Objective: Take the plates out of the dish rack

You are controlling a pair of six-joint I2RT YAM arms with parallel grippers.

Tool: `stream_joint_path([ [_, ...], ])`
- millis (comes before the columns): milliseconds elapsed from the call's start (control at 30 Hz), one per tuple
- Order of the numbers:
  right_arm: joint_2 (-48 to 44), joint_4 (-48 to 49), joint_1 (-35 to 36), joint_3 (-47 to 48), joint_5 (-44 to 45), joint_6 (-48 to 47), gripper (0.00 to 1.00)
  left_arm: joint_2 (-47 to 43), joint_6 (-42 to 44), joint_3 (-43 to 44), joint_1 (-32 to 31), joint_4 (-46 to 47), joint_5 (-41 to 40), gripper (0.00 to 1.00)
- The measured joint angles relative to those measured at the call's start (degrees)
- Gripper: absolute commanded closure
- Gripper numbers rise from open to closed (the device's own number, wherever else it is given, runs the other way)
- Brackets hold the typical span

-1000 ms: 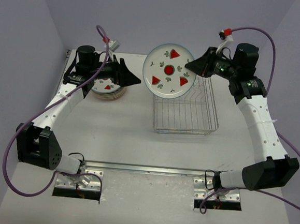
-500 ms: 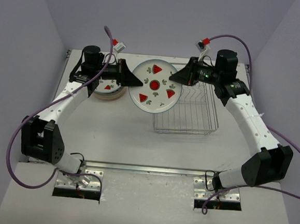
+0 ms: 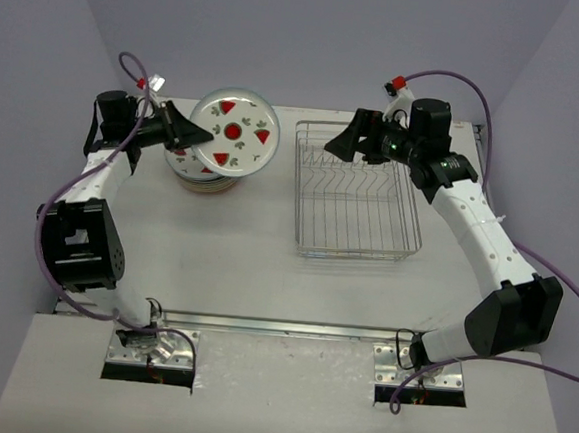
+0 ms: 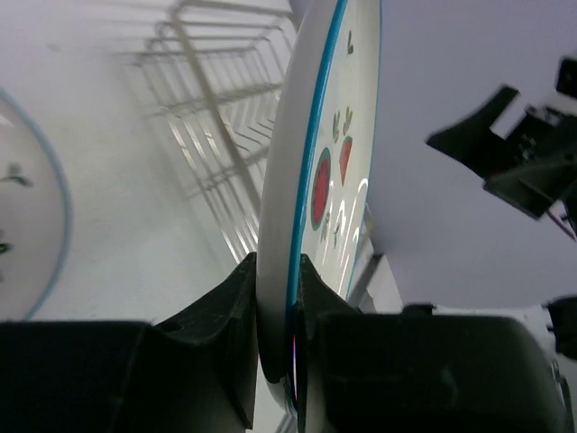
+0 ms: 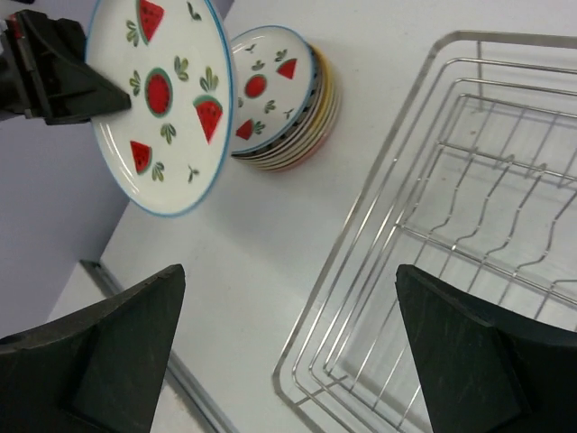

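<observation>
One plate rim-clamped in L hand; R hand spread wide, empty.

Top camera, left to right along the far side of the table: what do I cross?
Going right: left gripper → held plate → dish rack. The plate stack lies under the held plate and the right gripper hangs over the rack, so both are left out.
</observation>
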Motion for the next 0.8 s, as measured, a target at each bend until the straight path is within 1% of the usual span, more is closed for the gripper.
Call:
stream_joint_path([
  [67,-0.05,-0.59,-0.04,-0.09,2.44,-0.95,0.01,2.95,2.26,3.22,3.48,-4.66,-3.53,1.0],
  [133,-0.23,-1.0,-0.04,-0.44,4.17,-1.88,0.01,6.46,5.63,8.24,5.48,-10.23,-8.49,1.0],
  [233,-0.78,-1.35,-0.04,-1.46,5.65,-3.11,0.01,10.78,10.32,14.25,6.82,-15.98,-17.36,1.0],
  [367,-1.64,-1.74,-0.04,-2.72,6.47,-4.41,0.01,13.5,14.52,16.76,7.13,-21.36,-26.74,1.0],
  [500,-1.94,-1.8,-0.04,-3.05,6.79,-5.11,0.01,15.56,16.79,16.87,7.11,-24.88,-32.28,1.0],
  [633,-1.97,-1.8,-0.04,-3.06,6.89,-5.29,0.01,16.79,16.69,17.1,7.11,-26.22,-33.06,1.0],
  [667,-1.97,-1.79,-0.04,-3.06,6.89,-5.29,0.01,16.8,16.73,17.28,7.11,-26.24,-33.05,0.94],
  [733,-1.97,-1.8,-0.04,-3.06,6.89,-5.29,0.01,16.8,16.92,17.46,7.11,-26.22,-33.09,0.78],
  [800,-1.97,-1.82,-0.04,-3.06,6.89,-5.29,0.01,16.8,17.19,17.51,7.11,-26.28,-33.27,0.64],
])
